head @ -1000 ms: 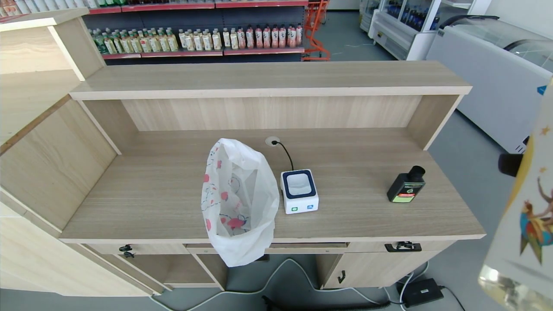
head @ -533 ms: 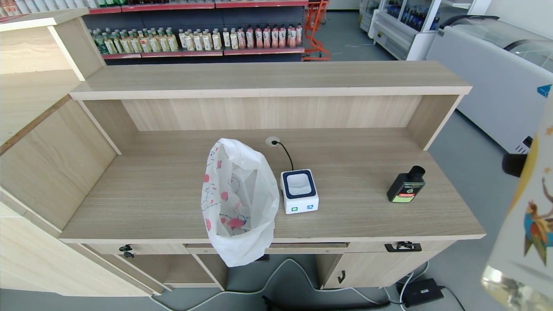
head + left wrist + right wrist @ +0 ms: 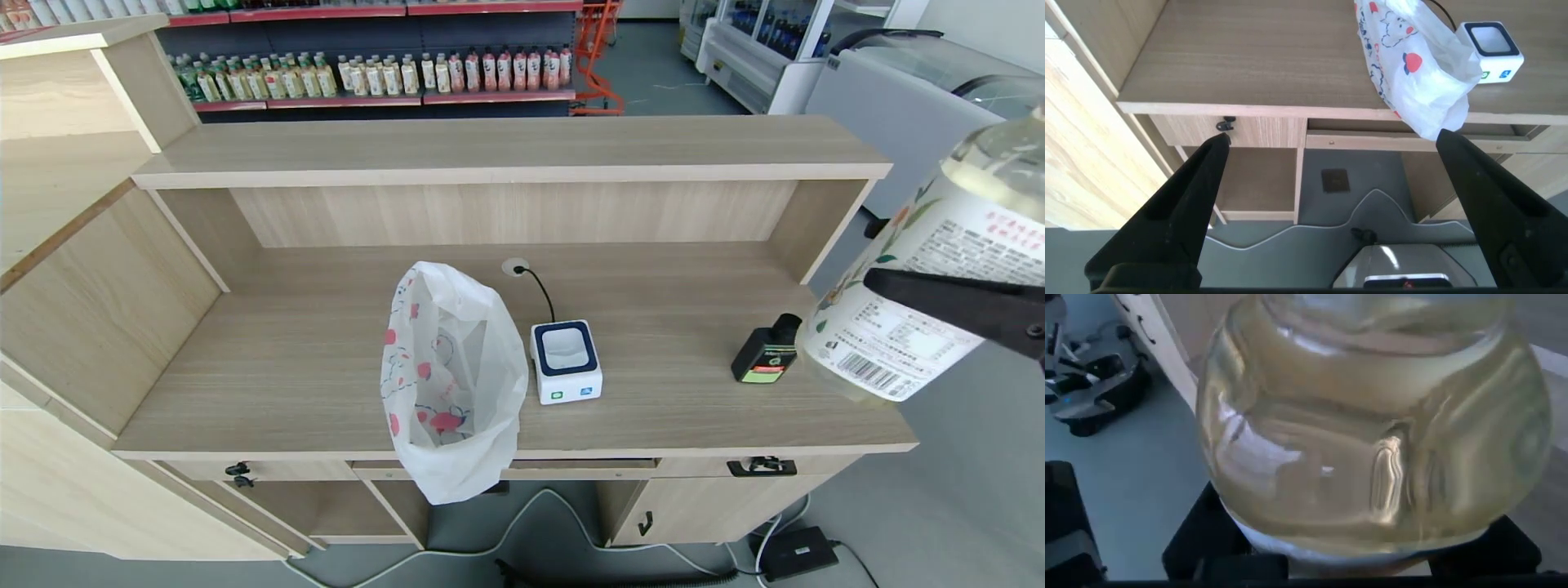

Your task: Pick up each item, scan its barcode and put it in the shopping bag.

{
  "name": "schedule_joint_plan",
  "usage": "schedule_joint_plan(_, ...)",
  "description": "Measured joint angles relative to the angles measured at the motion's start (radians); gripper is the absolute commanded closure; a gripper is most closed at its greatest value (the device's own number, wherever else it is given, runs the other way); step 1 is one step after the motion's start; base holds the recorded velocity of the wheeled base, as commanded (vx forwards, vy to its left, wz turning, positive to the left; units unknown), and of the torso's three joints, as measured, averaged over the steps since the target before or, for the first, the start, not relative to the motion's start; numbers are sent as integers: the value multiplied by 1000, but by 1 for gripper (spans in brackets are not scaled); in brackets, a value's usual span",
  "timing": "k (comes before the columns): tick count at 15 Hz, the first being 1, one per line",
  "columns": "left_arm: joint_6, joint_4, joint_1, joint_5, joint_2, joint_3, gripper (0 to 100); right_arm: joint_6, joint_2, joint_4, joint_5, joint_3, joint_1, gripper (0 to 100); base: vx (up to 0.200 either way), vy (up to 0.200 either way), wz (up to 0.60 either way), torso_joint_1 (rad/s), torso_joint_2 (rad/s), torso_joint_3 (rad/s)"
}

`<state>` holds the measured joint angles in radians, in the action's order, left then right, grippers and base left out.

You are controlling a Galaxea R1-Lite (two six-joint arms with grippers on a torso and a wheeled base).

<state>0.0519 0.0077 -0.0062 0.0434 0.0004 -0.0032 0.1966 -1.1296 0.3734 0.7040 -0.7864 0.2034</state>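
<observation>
My right gripper is shut on a large clear bottle of pale yellow liquid, held tilted in the air off the counter's right end. Its white label and barcode face the head camera, and one black finger crosses the label. In the right wrist view the bottle bulges close between the black fingers. A small dark bottle stands on the counter just left of it. The white scanner sits mid-counter beside the open shopping bag. My left gripper hangs open below the counter's front edge.
The wooden counter has a raised back shelf and side walls. The scanner's cable runs to a hole behind it. The bag droops over the front edge. Freezers stand at the far right.
The large bottle has swung up and left from the picture's right edge toward the counter and turned, so its barcode label now faces the camera. Everything on the counter stayed put.
</observation>
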Motion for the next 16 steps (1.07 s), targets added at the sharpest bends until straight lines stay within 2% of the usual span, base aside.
schedule_joint_plan(1, 0, 0, 0, 0, 0, 0, 0, 132, -27, -2, -50, 10, -86, 100, 0, 0, 0, 0, 0, 0)
schedule_joint_plan(3, 0, 0, 0, 0, 0, 0, 0, 375, -68, -3, -85, 28, -194, 100, 0, 0, 0, 0, 0, 0)
schedule_joint_plan(5, 0, 0, 0, 0, 0, 0, 0, 526, -89, -11, -97, 50, -285, 100, 0, 0, 0, 0, 0, 0)
schedule_joint_plan(8, 0, 0, 0, 0, 0, 0, 0, 648, -71, -80, -137, 78, -366, 100, 0, 0, 0, 0, 0, 0)
schedule_joint_plan(11, 0, 0, 0, 0, 0, 0, 0, 702, -55, -120, -184, 79, -443, 100, 0, 0, 0, 0, 0, 0)
schedule_joint_plan(13, 0, 0, 0, 0, 0, 0, 0, 685, -50, -111, -218, 77, -443, 100, 0, 0, 0, 0, 0, 0)
schedule_joint_plan(16, 0, 0, 0, 0, 0, 0, 0, 683, -66, -46, -226, 79, -384, 100, 0, 0, 0, 0, 0, 0)
